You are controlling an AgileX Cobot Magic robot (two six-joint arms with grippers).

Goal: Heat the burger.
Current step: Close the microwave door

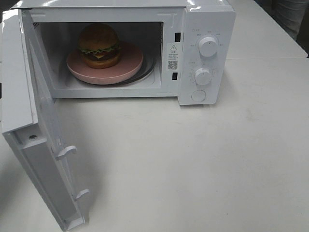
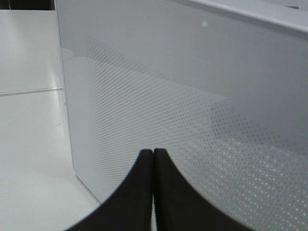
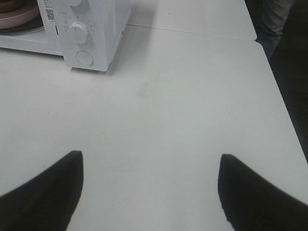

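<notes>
Exterior high: white table, microwave with door swung wide, pink plate inside carrying the burger. Left gripper pressed together, facing the door's dotted panel; right gripper spread wide above the table. Seems the door-closing step; calls for pushing until latched, then turning a dial.

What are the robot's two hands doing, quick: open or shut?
Left gripper: shut, empty, by the microwave door.
Right gripper: open, empty, above the table.
</notes>
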